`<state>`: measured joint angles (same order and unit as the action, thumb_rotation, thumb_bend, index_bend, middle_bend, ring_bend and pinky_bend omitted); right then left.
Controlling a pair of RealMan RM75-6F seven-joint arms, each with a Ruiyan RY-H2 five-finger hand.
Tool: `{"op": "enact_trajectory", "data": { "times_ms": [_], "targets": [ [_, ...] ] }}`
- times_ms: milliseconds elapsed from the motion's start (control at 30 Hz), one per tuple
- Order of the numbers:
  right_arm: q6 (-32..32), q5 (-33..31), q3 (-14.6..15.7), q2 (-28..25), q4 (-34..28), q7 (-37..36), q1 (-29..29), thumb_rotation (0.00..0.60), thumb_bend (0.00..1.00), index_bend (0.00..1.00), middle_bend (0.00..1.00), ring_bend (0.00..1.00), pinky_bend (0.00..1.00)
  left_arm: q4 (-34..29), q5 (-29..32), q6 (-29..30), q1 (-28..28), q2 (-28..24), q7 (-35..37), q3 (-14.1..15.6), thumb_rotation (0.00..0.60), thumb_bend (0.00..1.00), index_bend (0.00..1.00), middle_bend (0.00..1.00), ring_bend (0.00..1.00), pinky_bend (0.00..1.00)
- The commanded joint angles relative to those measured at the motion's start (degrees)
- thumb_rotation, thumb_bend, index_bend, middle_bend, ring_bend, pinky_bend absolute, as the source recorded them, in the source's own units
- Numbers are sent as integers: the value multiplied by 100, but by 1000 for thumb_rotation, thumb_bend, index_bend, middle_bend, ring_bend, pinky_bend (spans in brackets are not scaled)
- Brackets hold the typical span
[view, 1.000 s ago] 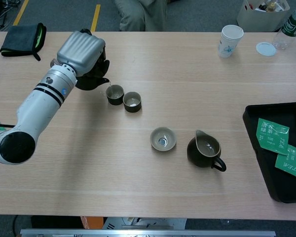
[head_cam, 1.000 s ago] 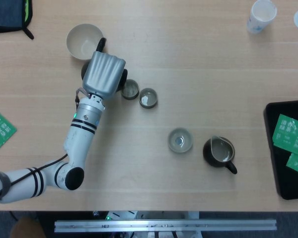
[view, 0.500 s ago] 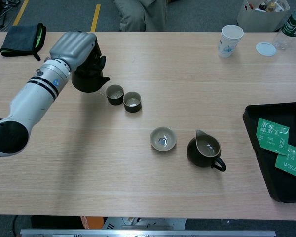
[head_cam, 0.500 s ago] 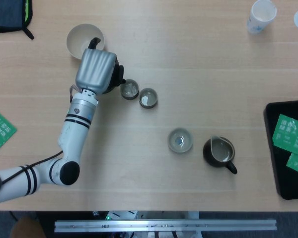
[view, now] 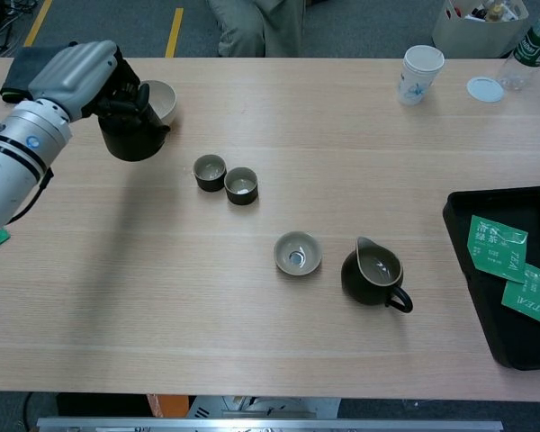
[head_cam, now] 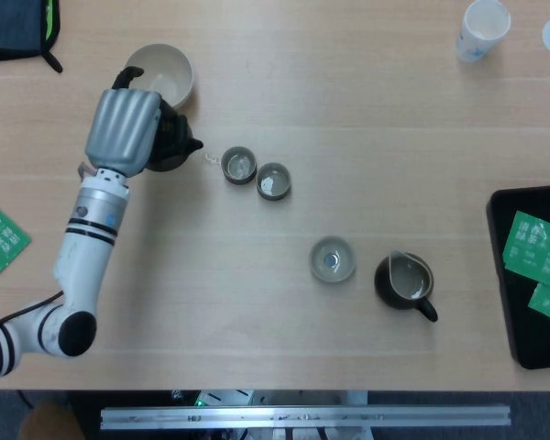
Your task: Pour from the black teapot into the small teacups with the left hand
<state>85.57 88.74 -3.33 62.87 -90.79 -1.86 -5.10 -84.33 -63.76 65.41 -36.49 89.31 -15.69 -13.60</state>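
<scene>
Nearest the front table edge (view: 252, 382), you have a broad strip of bare wood running its whole width. Going back from that edge, you meet the dark pitcher (view: 371, 275) with its handle toward you, and the pale shallow cup (view: 297, 253) just beside it on its left. Right of the pitcher, the black tray (view: 472, 270) holds green packets (view: 498, 247) and reaches the right side of the table.

Farther back from the pitcher and to its left, your 2 small teacups (view: 225, 178) stand side by side, touching or nearly so. Between them and the pale shallow cup the wood is open.

Left of the teacups and a little farther back, your left hand (view: 81, 72) grips the black teapot (view: 132, 135), fingers wrapped over its top. In the head view the spout (head_cam: 193, 145) points toward the teacups, near them but apart. A beige bowl (view: 160, 99) sits just behind the teapot.

At the far side, a dark cloth (view: 22, 67) lies at the left corner, and a paper cup (view: 419, 74) and a white lid (view: 484, 88) stand far right.

Your right hand does not show.
</scene>
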Motion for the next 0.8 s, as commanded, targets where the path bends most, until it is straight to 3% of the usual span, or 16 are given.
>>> {"op": "enact_trajectory", "data": {
  "times_ms": [33, 333, 800],
  "targets": [
    [-22, 7, 1, 10, -9, 13, -17, 600, 147, 263, 268, 126, 106, -58, -224, 114, 210, -183, 244, 211, 597, 553, 930, 1000, 907, 186],
    [-75, 37, 5, 49, -24, 51, -69, 600, 147, 263, 268, 126, 106, -33, -376, 205, 553, -252, 634, 476, 587, 553, 917, 1000, 893, 186],
    [-52, 17, 22, 30, -18, 24, -43, 600, 147, 263, 268, 126, 106, 718, -720, 174, 744, 289, 698, 824, 570, 552, 892, 1000, 837, 186]
  ]
}}
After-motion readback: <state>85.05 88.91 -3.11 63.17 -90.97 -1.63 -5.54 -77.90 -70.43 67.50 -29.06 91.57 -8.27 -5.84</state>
